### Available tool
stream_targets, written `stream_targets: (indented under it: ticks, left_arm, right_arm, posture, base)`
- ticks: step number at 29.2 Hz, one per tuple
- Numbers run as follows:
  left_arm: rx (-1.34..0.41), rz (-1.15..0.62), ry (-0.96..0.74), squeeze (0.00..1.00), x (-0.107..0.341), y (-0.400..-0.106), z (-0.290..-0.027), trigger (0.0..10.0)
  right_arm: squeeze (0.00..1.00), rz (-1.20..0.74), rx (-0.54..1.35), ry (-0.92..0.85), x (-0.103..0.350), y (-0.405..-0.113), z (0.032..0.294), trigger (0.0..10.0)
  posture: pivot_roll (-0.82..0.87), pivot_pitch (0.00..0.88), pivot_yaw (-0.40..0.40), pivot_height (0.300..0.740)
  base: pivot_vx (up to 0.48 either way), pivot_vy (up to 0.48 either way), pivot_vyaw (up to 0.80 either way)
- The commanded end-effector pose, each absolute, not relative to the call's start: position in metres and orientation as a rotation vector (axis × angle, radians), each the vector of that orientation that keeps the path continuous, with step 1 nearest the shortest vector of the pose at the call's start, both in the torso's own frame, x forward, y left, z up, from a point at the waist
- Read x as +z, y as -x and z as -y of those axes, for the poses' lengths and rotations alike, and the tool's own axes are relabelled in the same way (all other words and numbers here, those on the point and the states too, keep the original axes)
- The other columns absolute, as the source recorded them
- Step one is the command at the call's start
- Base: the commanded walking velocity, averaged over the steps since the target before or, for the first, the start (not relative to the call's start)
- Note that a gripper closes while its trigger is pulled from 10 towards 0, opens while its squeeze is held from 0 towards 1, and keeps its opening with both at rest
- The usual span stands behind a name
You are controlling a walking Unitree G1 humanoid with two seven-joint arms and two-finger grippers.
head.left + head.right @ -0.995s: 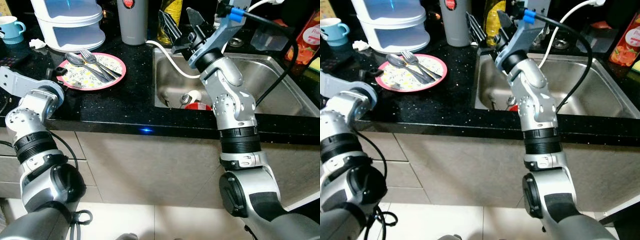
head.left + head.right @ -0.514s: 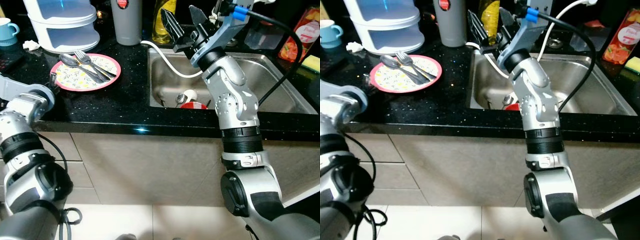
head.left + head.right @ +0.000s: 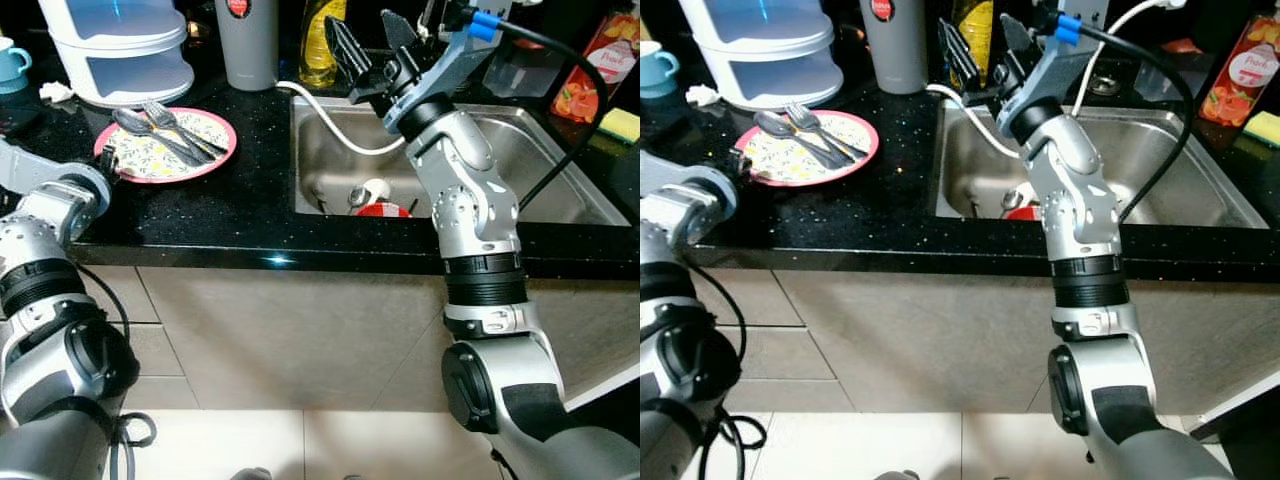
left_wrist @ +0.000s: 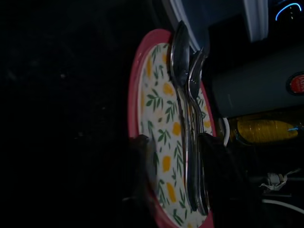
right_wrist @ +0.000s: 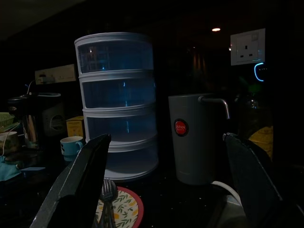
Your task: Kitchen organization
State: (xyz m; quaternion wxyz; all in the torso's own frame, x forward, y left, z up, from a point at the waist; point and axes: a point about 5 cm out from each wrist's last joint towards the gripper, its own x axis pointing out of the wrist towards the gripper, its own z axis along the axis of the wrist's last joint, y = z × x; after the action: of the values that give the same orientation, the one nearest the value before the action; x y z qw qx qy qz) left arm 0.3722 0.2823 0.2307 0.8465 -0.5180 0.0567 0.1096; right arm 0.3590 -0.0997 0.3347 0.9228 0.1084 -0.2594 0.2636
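Note:
A pink-rimmed flowered plate [image 3: 165, 145] lies on the black counter with a spoon [image 3: 140, 125] and a fork [image 3: 175, 122] on it. My left gripper [image 4: 178, 185] sits low at the plate's near-left rim [image 3: 743, 162]. It is open, with the rim and the cutlery handles below and ahead of its fingers [image 4: 141, 180]. My right gripper [image 3: 368, 45] is raised over the back-left corner of the steel sink [image 3: 540, 170], open and holding nothing. In the right wrist view the right gripper [image 5: 166, 190] has its fingers [image 5: 80, 185] spread wide.
A white stacked container [image 3: 115, 50], a grey jug [image 3: 250, 40], a yellow bottle [image 3: 322, 35] and a blue cup [image 3: 12, 60] stand along the back. A red and white item [image 3: 385, 205] lies in the sink. A juice carton [image 3: 590, 70] and a sponge [image 3: 622, 122] are at the right.
The whole picture has shifted, so the camera moved. Both grippers stand about where they were relative to the plate and the sink.

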Motion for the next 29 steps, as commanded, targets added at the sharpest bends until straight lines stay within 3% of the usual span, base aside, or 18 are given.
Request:
stream_targets:
  ticks: [1,2,13,17,23,29]
  left_arm:
    - [0.273,-0.210,1.072,1.00,0.212,-0.371,-0.282,10.0]
    - [0.277,-0.220,1.053,0.00,0.212,-0.372,-0.281,10.0]
    - [0.326,-0.234,1.140,0.00,0.213,-0.375,-0.281,10.0]
    - [0.404,0.012,0.875,0.00,0.260,-0.363,-0.289,10.0]
    - [0.448,0.076,0.997,0.00,0.263,-0.355,-0.310,10.0]
    - [0.443,0.012,1.134,0.00,0.251,-0.357,-0.311,10.0]
  right_arm:
    - [0.00,0.537,0.550,-0.215,0.338,-0.358,0.099,10.0]
    - [0.00,0.538,0.550,-0.215,0.338,-0.358,0.099,10.0]
    - [0.00,0.537,0.546,-0.215,0.338,-0.358,0.100,10.0]
    - [0.00,0.538,0.532,-0.212,0.337,-0.357,0.104,10.0]
    - [0.00,0.534,0.534,-0.216,0.336,-0.357,0.103,10.0]
    - [0.00,0.533,0.544,-0.220,0.337,-0.358,0.100,10.0]
  posture:
    - [0.10,0.033,-0.048,0.740]
    - [0.10,0.034,-0.048,0.740]
    - [0.10,0.039,-0.045,0.740]
    - [0.09,0.043,-0.038,0.740]
    - [0.10,0.046,-0.045,0.740]
    - [0.10,0.046,-0.051,0.740]
  base:
    - [0.000,0.000,0.00]
    - [0.000,0.000,0.00]
    - [0.000,0.000,0.00]
    - [0.000,0.000,0.00]
    - [0.000,0.000,0.00]
    - [0.000,0.000,0.00]
